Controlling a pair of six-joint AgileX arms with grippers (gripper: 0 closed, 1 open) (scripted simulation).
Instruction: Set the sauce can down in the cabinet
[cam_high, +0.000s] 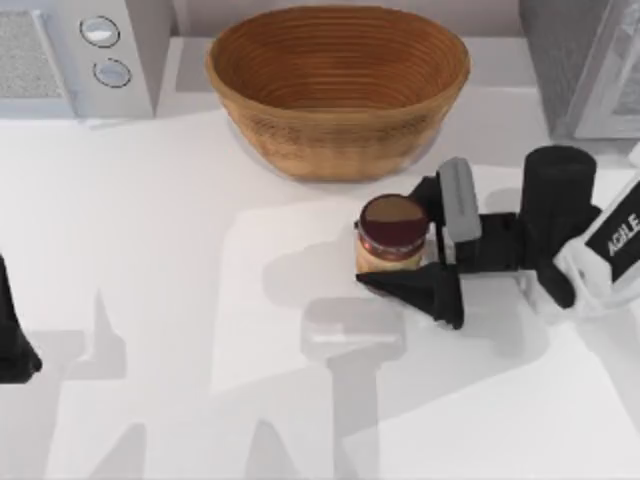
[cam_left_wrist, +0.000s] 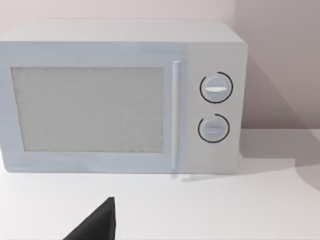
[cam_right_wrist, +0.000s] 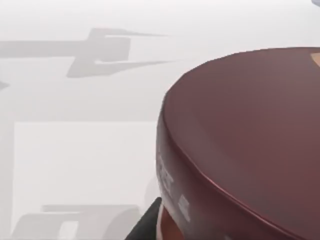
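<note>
1. Top view: your right tool (cam_high: 412, 247) brackets the sauce can (cam_high: 392, 234) on the surface (cam_high: 180, 300), fingers either side; I judge the grasp underway.
2. Left wrist view: left tool (cam_left_wrist: 95, 225) parked facing the microwave (cam_left_wrist: 120, 97); its opening you cannot tell.
3. Right wrist view: lid (cam_right_wrist: 250, 135) close; next, lift toward the cabinet.

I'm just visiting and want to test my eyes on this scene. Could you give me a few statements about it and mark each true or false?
1. The sauce can stands upright on the table. True.
2. The sauce can lies inside the basket. False: it stands on the table, just in front of the basket.
3. The right gripper is at the can, a finger on either side. True.
4. The left gripper hovers over the basket. False: it sits at the table's left edge.
</note>
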